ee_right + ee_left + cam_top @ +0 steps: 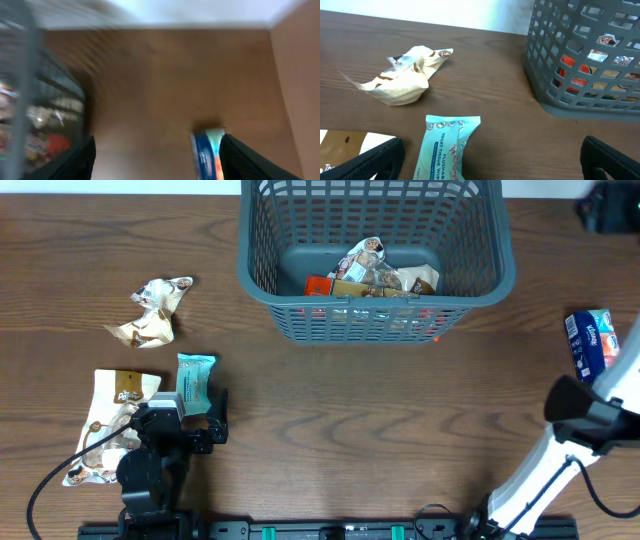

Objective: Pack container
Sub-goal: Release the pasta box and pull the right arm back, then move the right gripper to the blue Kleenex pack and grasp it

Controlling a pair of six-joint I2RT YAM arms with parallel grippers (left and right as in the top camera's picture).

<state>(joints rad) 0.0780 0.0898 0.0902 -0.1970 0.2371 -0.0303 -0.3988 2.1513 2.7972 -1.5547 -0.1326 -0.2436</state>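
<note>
Few pkts in basket point(375, 315), I count 4 outside: crumpled wrapper point(152, 312), wipes pack point(446, 147), cream bag point(112, 415), blue tissue pack point(590, 345); left gripper point(492, 155) & right gripper point(160, 160) both spread, empty.

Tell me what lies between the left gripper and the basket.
The teal wipes packet, right at the left gripper; past it, bare table to the basket. Left wrist view shows it.

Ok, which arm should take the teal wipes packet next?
Left. The left gripper is open, and the flushable wipes packet lies just ahead between its fingers in the wrist view. The right gripper is far off at the opposite side, by the blue tissue pack.
</note>
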